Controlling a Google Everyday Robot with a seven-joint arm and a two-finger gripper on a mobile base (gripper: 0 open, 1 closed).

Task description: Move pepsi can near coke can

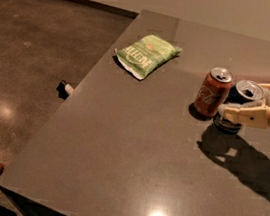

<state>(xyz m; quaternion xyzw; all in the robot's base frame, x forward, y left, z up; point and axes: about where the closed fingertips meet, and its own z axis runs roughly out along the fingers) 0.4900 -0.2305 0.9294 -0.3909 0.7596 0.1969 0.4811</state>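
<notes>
We had the pepsi can (248, 90) clasped in our gripper (238, 100) just above the table (133, 155), just beside the coke can (213, 92), and judged a careless release or retreat could topple either can.

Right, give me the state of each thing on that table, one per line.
pepsi can: tipped, just above the table, close beside the coke can, held.
coke can: upright, free of the gripper.
chip bag: lying flat near the table's far left edge, untouched.
gripper: at the right, shut on the pepsi can.
</notes>
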